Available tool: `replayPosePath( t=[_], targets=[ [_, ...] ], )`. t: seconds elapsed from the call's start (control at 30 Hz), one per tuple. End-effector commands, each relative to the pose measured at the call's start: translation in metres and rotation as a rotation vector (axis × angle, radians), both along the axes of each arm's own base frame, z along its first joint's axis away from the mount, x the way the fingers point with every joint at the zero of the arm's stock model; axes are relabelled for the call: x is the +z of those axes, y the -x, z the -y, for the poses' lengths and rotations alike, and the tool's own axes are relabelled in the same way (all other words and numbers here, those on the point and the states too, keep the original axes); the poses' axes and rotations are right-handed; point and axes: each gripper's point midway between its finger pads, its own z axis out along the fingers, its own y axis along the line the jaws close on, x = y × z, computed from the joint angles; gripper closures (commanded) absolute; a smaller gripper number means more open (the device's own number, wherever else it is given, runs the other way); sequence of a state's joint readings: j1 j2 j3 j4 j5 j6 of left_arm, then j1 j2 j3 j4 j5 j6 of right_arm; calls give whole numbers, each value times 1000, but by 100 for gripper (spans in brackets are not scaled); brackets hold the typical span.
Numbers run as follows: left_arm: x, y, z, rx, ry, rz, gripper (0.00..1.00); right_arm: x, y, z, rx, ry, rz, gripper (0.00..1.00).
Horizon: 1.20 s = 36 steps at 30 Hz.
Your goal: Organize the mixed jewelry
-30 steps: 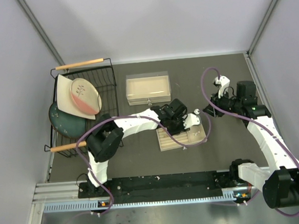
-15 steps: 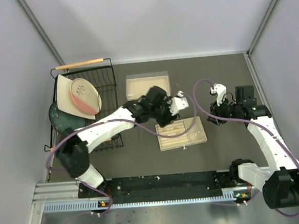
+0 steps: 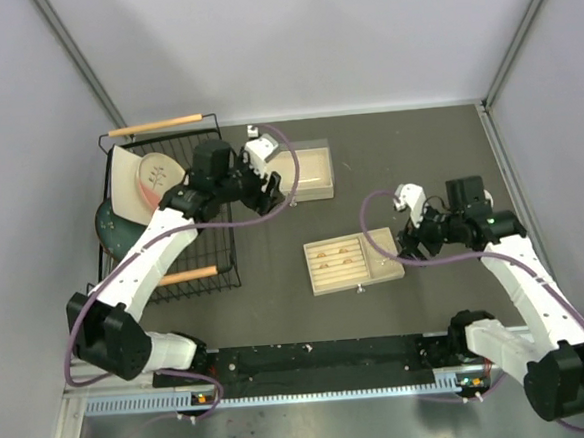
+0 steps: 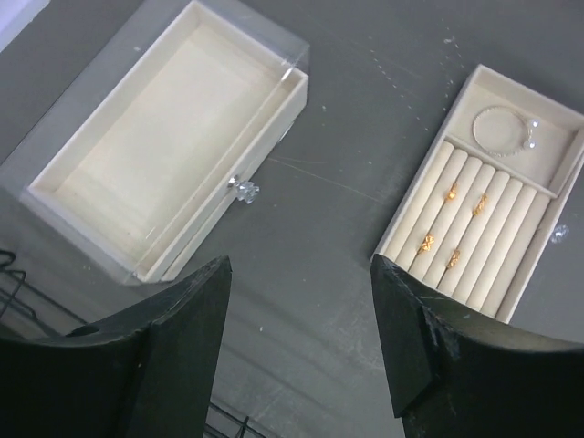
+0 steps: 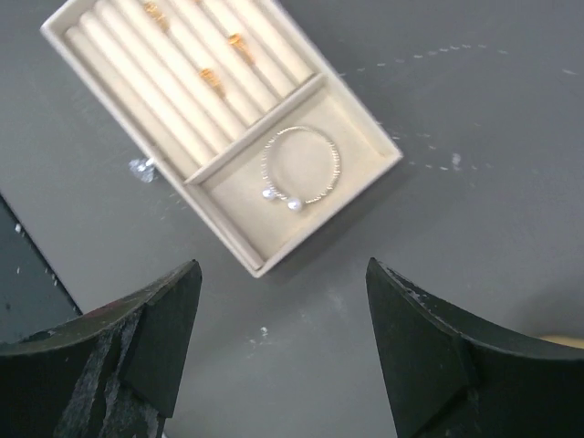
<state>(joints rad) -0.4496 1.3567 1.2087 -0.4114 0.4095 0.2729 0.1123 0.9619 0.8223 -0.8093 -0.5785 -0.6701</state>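
At the tray (image 4: 516,233), contents: four rings (image 4: 426,243) sit in the slots between the rolls. The bracelet (image 5: 293,205) lies flat in the open compartment at one end. No jewelry shows on the worktop (image 3: 276,280) off the tray.
Tray long axis: runs nearly across the worktop in the top view, tilted a little. The bracelet end points toward the right arm (image 3: 526,273), the ring end toward the left arm (image 3: 149,259).
Right jaws: apart, nothing between them. They hang just off the bracelet end of the tray, with the bracelet directly ahead of the gap.
Left jaws: apart, nothing between them. They are well apart from the tray, off its far-left corner, near the case (image 4: 164,146). From the gap, the tray lies ahead and to the right, the case ahead and to the left.
Nearer arm: right, by a clear margin.
Task state (judgement): sorting looks complete; every piece in view sits in a compartment of the tray.
Next move (judgement): any further handling of the tray or bracelet suits the right arm, coming in from the bracelet end along the long axis. The left arm would have to cross the whole gap to the tray first.
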Motion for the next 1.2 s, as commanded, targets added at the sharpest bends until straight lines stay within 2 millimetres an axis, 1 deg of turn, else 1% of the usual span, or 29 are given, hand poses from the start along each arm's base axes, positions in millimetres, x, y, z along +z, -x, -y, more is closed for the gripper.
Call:
replayPosePath(
  t=[0.0,0.03,0.1,0.13,0.23,0.27,0.3,0.37,0.4,0.43,0.53,0.6,0.63,0.87,0.9,1.17],
  targets=[
    [46,-12,-8,60,154,7,29,-14,17,-15,141,79,9,27],
    [52,-21,-17,93,170,10,27,-18,22,-21,182,103,10,28],
    [56,-28,-23,122,195,-11,25,-27,28,-25,221,134,-10,28],
    [59,-35,-29,140,200,-14,24,-31,31,-28,261,167,-2,28],
    [61,-43,-35,163,199,-33,20,-49,38,-30,334,254,-20,30],
    [61,-46,-37,168,197,-37,19,-55,44,-35,381,273,-26,32],
    [64,-48,-37,172,201,-35,19,-61,46,-37,401,290,-40,33],
    [63,-53,-39,181,203,-44,18,-69,48,-42,438,315,-35,35],
    [65,-55,-39,182,205,-38,17,-74,47,-44,450,325,-43,35],
    [64,-58,-40,186,204,-41,17,-77,43,-45,458,336,-26,36],
    [64,-65,-39,189,206,-40,17,-89,41,-48,481,368,-31,37],
    [66,-68,-38,184,209,-35,17,-91,36,-53,491,370,-15,37],
    [62,-70,-38,185,208,-43,17,-95,34,-53,491,381,-20,38],
    [56,-76,-37,169,204,-49,17,-99,17,-62,494,399,2,39],
    [52,-77,-37,171,203,-58,17,-100,17,-63,499,401,3,39],
    [47,-81,-39,167,203,-64,17,-108,16,-73,513,406,2,41]
  ],
)
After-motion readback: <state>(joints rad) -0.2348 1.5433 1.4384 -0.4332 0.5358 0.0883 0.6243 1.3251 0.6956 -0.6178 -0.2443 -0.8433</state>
